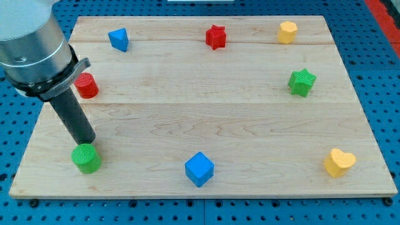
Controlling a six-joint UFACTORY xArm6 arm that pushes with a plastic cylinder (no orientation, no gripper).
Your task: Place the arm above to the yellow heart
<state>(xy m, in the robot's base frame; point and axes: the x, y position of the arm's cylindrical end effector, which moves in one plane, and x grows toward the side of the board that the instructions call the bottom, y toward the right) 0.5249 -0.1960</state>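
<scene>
My tip (89, 143) sits just behind the green cylinder (85, 158) at lower left, bare rod w/ no jaws, holding nothing. Yellow heart (339, 162) is far off at bottom right, so approach is barely begun. Next: long slide right, stopping just above it; no containers here

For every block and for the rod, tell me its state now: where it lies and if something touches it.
my tip: at view's lower left, right behind green cylinder, possibly touching.
green cylinder: upright, near bottom-left edge.
red cylinder: left side, partly behind the arm.
blue triangular block: top left, free.
red star: top centre, free.
yellow block: top right, free.
green star: right side, free.
blue cube: bottom centre, free.
yellow heart: bottom right, far from tip.
</scene>
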